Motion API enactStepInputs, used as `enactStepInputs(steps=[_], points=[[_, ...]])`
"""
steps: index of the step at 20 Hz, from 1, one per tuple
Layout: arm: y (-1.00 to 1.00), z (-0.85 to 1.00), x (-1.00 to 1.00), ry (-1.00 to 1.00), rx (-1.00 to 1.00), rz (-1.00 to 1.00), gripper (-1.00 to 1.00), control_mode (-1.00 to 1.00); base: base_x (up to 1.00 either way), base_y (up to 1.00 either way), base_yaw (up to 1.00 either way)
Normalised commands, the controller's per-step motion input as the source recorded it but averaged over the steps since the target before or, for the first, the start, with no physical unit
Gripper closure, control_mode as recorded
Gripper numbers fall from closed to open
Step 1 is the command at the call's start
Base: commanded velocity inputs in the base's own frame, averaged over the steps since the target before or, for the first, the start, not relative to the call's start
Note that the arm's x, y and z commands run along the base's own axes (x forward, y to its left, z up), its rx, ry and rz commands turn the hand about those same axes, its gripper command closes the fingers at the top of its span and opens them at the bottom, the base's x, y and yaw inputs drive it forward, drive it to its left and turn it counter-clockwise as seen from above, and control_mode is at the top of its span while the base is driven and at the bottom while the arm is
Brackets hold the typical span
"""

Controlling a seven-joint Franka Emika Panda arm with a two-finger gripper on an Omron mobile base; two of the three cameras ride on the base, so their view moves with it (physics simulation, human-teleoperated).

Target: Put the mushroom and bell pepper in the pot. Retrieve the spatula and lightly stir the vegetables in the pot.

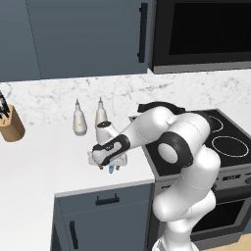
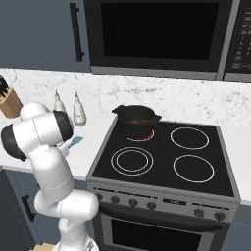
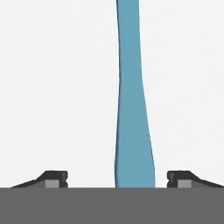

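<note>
Left base view: gripper (image 1: 111,166) low over the white counter (image 1: 39,166). Right base view: black pot (image 2: 136,119) on the stove, well apart. Hand view: jaws open, blue spatula (image 3: 131,109) lying between the fingertips (image 3: 54,178).

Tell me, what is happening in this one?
The arm has its gripper lowered over the blue spatula lying on the white counter left of the stove. The fingertips stand wide on either side of the handle, not yet touching it. The black pot sits on the back-left burner with something red showing inside, probably the bell pepper.
</note>
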Motion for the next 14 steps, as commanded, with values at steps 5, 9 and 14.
enactStepInputs(steps=[5, 9, 14], points=[[0.0, -0.16, 0.0, -0.01, 0.0, -0.01, 1.0, -1.0, 0.0, 0.0, 0.0], [0.03, -0.15, 0.02, -0.04, 0.0, 0.0, 1.0, -1.0, 0.0, 0.0, 0.0], [0.06, -0.15, 0.04, -0.05, 0.0, 0.0, 1.0, -1.0, 0.0, 0.0, 0.0]])
